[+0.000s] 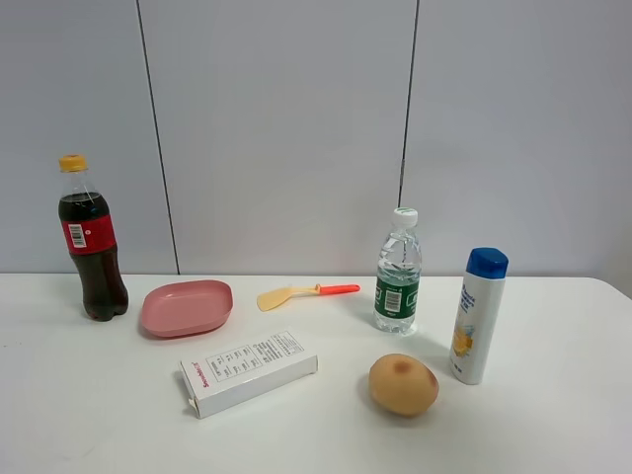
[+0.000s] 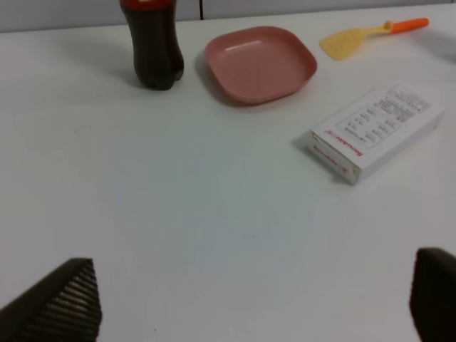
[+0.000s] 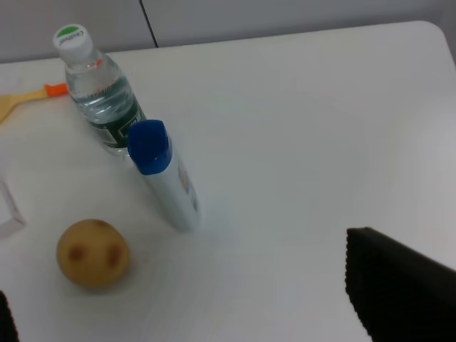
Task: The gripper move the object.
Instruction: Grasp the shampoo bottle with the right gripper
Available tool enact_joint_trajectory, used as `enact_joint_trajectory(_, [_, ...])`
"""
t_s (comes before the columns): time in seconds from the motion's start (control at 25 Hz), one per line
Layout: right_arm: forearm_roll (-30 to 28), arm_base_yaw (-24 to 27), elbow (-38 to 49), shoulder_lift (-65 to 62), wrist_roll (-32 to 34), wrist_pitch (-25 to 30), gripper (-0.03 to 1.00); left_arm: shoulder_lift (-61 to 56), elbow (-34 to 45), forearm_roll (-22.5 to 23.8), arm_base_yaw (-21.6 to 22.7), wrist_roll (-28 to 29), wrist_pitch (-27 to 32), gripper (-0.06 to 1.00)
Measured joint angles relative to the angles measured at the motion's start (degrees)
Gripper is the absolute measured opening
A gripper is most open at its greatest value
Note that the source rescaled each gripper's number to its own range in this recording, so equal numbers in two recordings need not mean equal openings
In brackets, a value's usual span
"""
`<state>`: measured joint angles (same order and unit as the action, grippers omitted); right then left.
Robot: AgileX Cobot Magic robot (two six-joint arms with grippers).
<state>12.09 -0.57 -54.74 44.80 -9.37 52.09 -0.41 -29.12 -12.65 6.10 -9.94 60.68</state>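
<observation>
The object, a tall white bottle [image 1: 479,316] with a blue cap and a yellow-orange picture, stands upright at the right of the white table. In the right wrist view the bottle [image 3: 167,185] stands between the water bottle and the potato. My right gripper [image 3: 203,306] is open and empty, above the table, short of the bottle and apart from it. My left gripper [image 2: 246,303] is open and empty over bare table, well short of the white box. Neither gripper shows in the exterior high view.
A cola bottle [image 1: 91,242] stands at the far left beside a pink plate [image 1: 188,308]. A yellow spatula with an orange handle [image 1: 301,292], a white box [image 1: 249,371], a water bottle [image 1: 398,272] and a potato [image 1: 403,384] lie around the middle.
</observation>
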Motion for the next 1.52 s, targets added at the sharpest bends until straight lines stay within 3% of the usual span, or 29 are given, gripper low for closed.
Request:
enact_joint_trajectory(0.28, [-3.6, -0.6, -3.8, 17.3, -1.1, -4.5, 0.99, 0.0, 0.0, 0.0, 0.0, 0.0, 0.0, 1.0])
enact_joint_trajectory(0.6, [-3.9, -9.3, -3.8, 28.7, -1.0, -10.3, 1.0, 0.0, 0.0, 0.0, 0.0, 0.0, 0.0, 1.0])
enact_joint_trajectory(0.88, [-10.6, -11.5, -3.9, 35.5, 5.1, -18.6, 1.0, 0.0, 0.0, 0.0, 0.0, 0.0, 0.0, 1.0])
enact_joint_trajectory(1.52, [-14.3, -14.2, -3.9, 50.3, 10.1, -28.9, 1.0, 0.0, 0.0, 0.0, 0.0, 0.0, 0.0, 1.0])
